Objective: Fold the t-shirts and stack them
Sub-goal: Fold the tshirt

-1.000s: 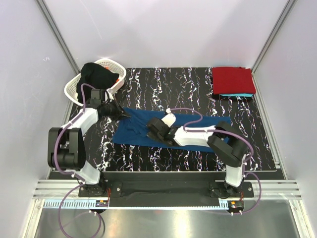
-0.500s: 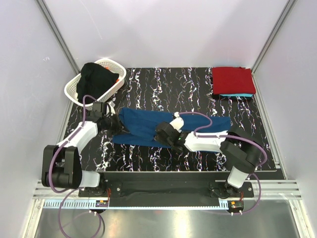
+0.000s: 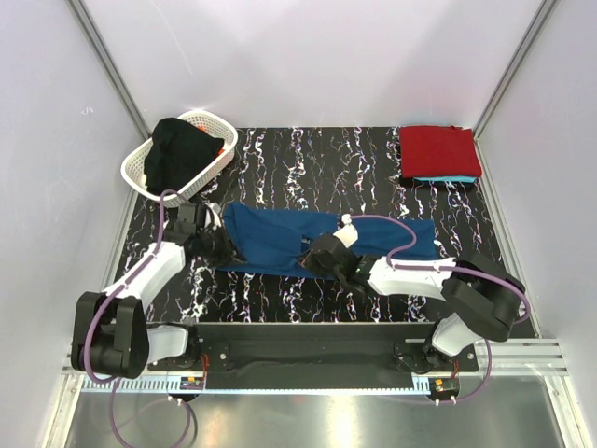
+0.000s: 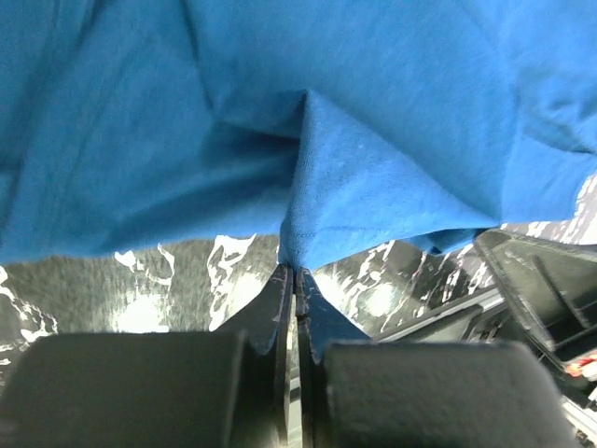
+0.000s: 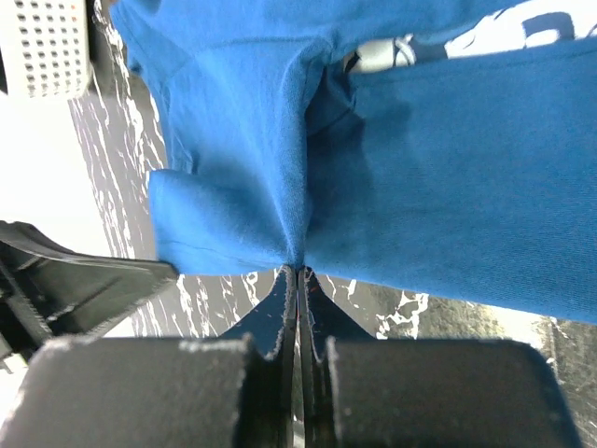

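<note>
A navy blue t-shirt [image 3: 275, 235] lies spread across the middle of the black marbled mat [image 3: 326, 159]. My left gripper [image 3: 224, 249] is shut on its left near edge; the left wrist view shows the cloth [image 4: 373, 140] pinched at the closed tips [image 4: 296, 272]. My right gripper [image 3: 315, 258] is shut on the near edge at the middle, where the cloth [image 5: 448, 187] bunches into the closed tips [image 5: 298, 271]. A white print [image 5: 522, 28] shows at the top of that view. At the far right a folded red t-shirt [image 3: 438, 149] sits on a turquoise one [image 3: 450, 178].
A white lattice basket [image 3: 136, 168] holding a dark garment [image 3: 182, 145] stands at the far left, just behind my left arm; its wall [image 5: 51, 47] also shows in the right wrist view. White walls close in the mat on three sides.
Both grippers have drawn back toward the near edge, holding the navy shirt's near edge. The right gripper also shifted right. The red and turquoise stack has not moved.
</note>
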